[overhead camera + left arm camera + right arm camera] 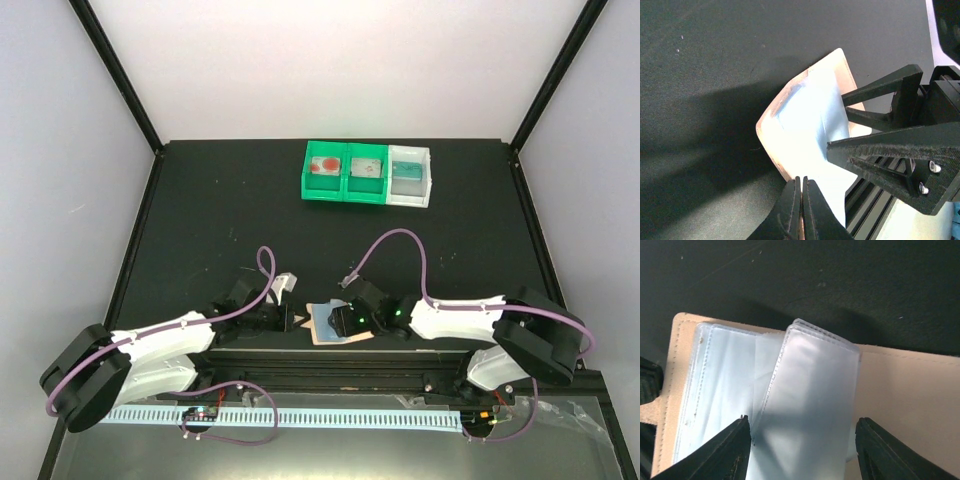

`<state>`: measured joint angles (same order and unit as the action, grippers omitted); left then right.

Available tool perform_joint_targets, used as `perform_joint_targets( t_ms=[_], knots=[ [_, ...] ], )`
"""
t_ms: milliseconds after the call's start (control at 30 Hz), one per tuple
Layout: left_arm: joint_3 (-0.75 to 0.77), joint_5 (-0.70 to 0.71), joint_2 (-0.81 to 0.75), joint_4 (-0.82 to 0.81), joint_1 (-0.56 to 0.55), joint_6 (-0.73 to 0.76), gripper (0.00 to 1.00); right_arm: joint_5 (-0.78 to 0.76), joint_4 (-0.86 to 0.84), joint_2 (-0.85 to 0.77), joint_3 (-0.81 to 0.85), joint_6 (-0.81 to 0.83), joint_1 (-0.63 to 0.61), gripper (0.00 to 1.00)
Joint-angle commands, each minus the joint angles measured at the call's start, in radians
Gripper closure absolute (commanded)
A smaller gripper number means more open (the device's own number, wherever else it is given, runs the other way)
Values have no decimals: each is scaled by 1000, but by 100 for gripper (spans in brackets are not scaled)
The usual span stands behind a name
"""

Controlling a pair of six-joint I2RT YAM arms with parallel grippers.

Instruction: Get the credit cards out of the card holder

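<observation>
The dark surface (220, 220) carries a row of three small bins near its far edge, a little right of the middle: two green bins (345, 173) side by side and a white bin (410, 176) touching them on the right. The card holder (330, 326) lies open at the middle of the near edge, well apart from the bins.

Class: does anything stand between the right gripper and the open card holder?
Nothing visible does. The right gripper hangs open directly over the card holder, with its fingers on either side of the clear sleeves.
</observation>
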<state>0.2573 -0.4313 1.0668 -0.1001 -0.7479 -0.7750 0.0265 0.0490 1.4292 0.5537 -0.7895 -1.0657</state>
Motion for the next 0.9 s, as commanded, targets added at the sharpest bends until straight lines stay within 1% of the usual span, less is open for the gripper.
perform_joint_targets(
  t_ms=[0,133,267,433,567,700,800,867],
  knots=[
    [34,-3,-13,30,-5,26,98,-102,96,-16,18,31,-5,41],
    [33,-3,-12,24,-5,21,98,-163,162,-42,29,35,-4,42],
    [33,-2,-11,20,-5,20,98,-233,237,-101,35,35,-3,42],
    [31,-4,-14,23,-5,19,98,-251,310,-156,68,32,-3,42],
    [27,-3,-19,14,-5,14,98,-213,257,-182,61,55,-3,42],
    [28,-7,-22,15,-5,13,99,-127,168,-187,51,47,-4,42],
    [26,-7,-29,14,-5,12,98,-87,120,-155,53,8,-4,32],
    [25,-6,-31,16,-5,13,98,-77,103,-136,55,-14,-4,28]
  ],
)
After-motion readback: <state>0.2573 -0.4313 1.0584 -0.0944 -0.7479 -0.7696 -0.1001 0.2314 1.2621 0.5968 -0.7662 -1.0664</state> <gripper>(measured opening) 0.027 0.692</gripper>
